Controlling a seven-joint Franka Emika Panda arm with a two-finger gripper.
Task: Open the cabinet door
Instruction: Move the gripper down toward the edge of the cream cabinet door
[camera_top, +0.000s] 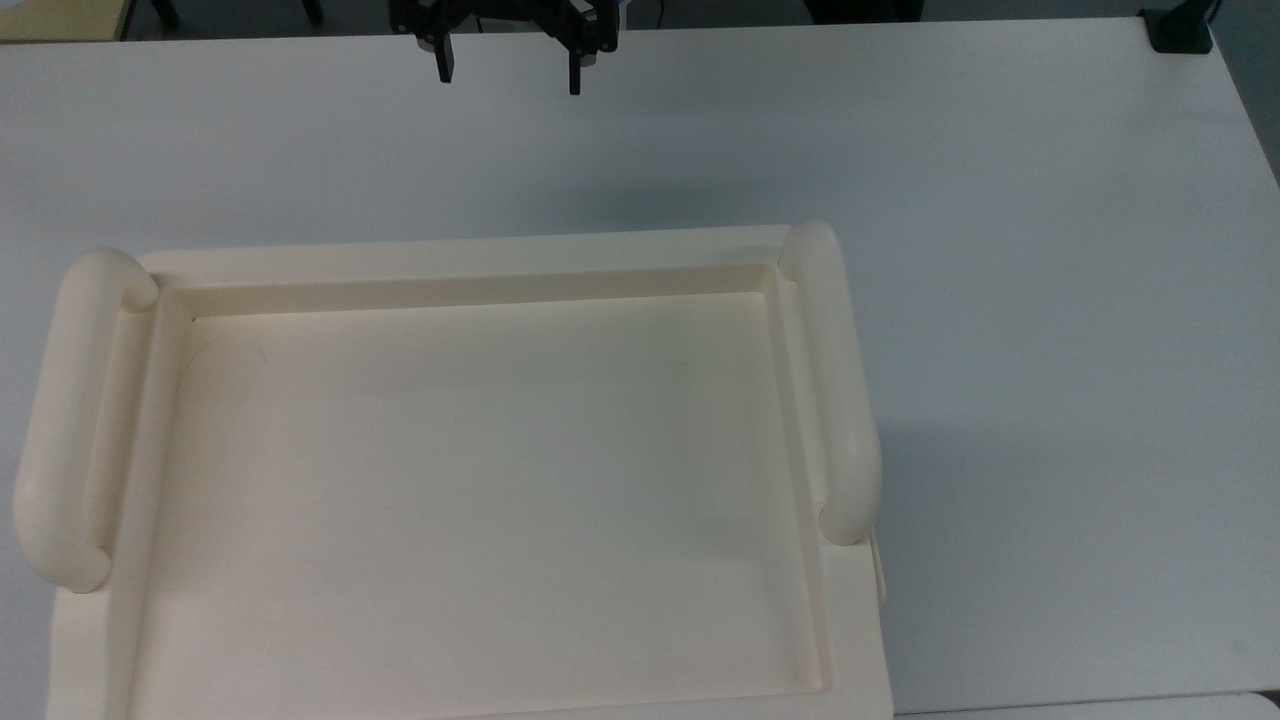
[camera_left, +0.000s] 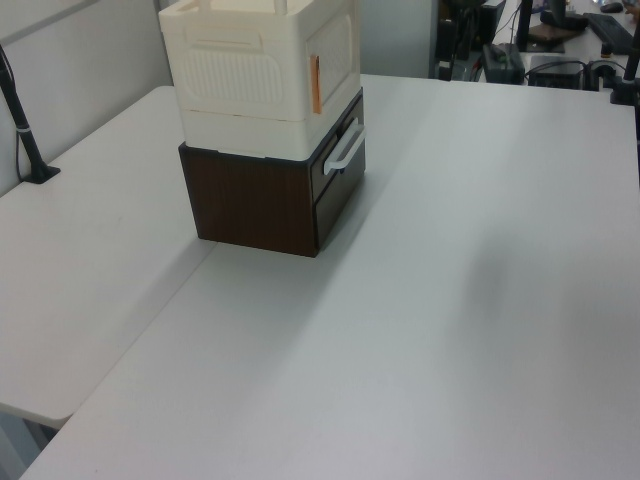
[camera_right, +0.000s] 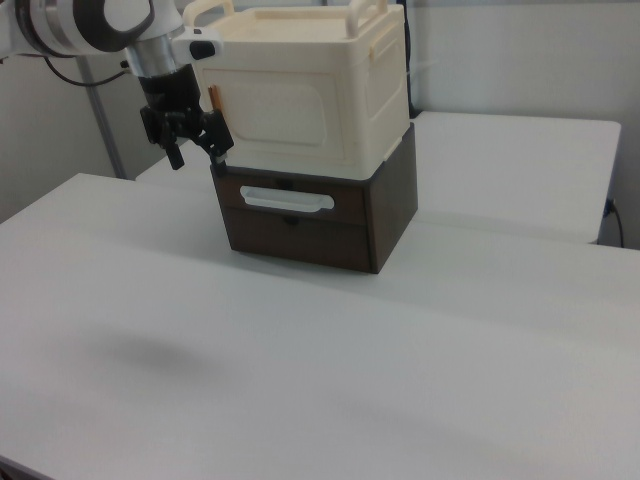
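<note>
The cream cabinet (camera_right: 385, 70) stands on a dark brown drawer unit, and its recessed top (camera_top: 480, 500) lies between two rounded side bars. The cabinet door (camera_right: 285, 115) is the flat rimmed panel on the front face, with a small orange-brown fitting (camera_right: 213, 100) at the right view's left edge. It lies flush with the cabinet. In the left view the door (camera_left: 338, 50) is on the cabinet's right face. My gripper (camera_right: 198, 152) hangs open just left of that fitting in the right view. Its two black fingers point down at the top view's upper edge (camera_top: 510, 75), holding nothing.
The brown drawer unit (camera_right: 390, 215) has a white handle (camera_right: 285, 200) below the door. The white table (camera_top: 1050, 300) stretches wide around the cabinet. A black clamp post (camera_left: 25, 135) stands at the left view's left, and a black mount (camera_top: 1178, 30) sits at the table's far corner.
</note>
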